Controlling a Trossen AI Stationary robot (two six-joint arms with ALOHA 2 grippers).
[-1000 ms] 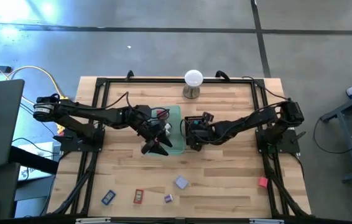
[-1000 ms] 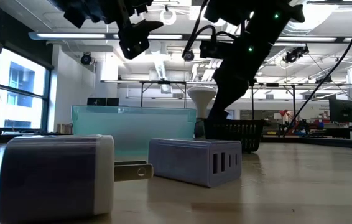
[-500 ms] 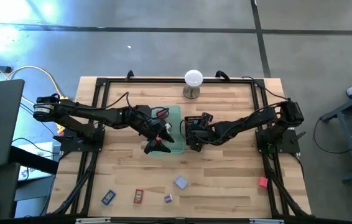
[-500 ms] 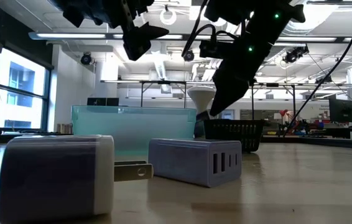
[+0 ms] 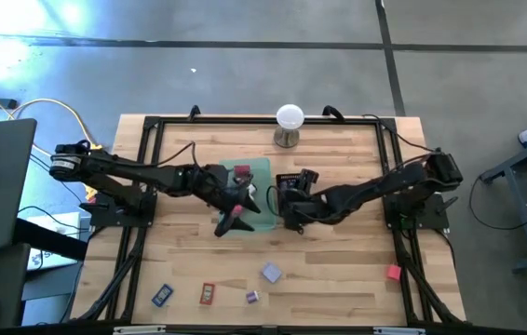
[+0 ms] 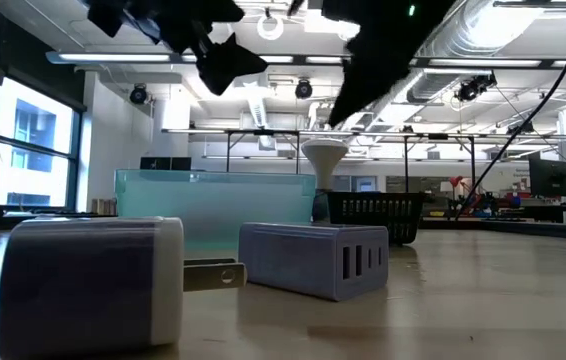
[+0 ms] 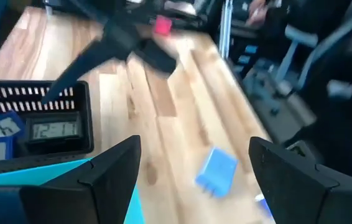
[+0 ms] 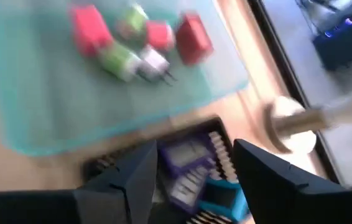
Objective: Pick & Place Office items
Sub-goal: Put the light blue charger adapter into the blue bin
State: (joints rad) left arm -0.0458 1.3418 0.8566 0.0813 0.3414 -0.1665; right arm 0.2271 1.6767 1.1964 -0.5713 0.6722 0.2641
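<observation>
My left claw (image 5: 229, 220) hangs over the near edge of the see-through green tray (image 5: 262, 168) in the middle of the table (image 5: 338, 270). My fingers (image 7: 101, 174) on that side are spread wide, and nothing is between them. My right claw (image 5: 291, 210) floats above the black mesh tray (image 5: 289, 177), which sits just beside the green tray. Those fingers (image 8: 132, 180) are apart too, with nothing in them.

Some office bits lie in the green tray: a pink block (image 8: 89, 28), a green piece (image 8: 117, 60), a white plug (image 8: 154, 63) and a red block (image 8: 193, 37). In the black mesh tray I see a purple thing (image 8: 188, 158) and a blue thing (image 8: 222, 193) side by side.

More bits wait near the front edge of the table: a blue flat one (image 5: 161, 295), a red flat one (image 5: 208, 294), a little purple plug (image 5: 252, 296) and a pale blue-purple block (image 5: 271, 273). A pink block (image 5: 393, 273) sits alone far over on the right side.

The white ball on its stand (image 5: 289, 124) is at the back of the table.
</observation>
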